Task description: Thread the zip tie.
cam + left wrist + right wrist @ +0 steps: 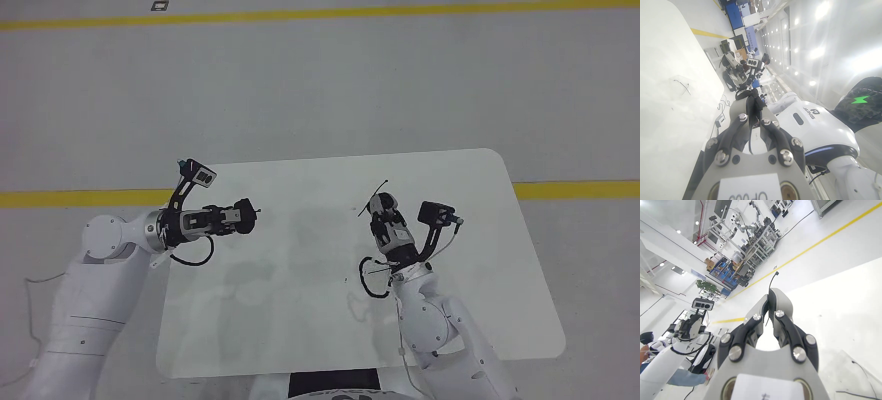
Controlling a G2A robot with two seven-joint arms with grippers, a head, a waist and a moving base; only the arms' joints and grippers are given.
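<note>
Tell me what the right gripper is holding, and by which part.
The right gripper pinches a black zip tie partway along its strap; the head sticks out past the fingertips.

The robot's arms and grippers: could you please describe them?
The left arm and right arm are white, with black cables at the wrists. The left gripper and right gripper have grey bases, black linkages with silver bolts, pale fingers, black pads.

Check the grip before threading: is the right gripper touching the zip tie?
Touching. The right wrist view shows the right gripper pinching the zip tie between its closed fingers.
</note>
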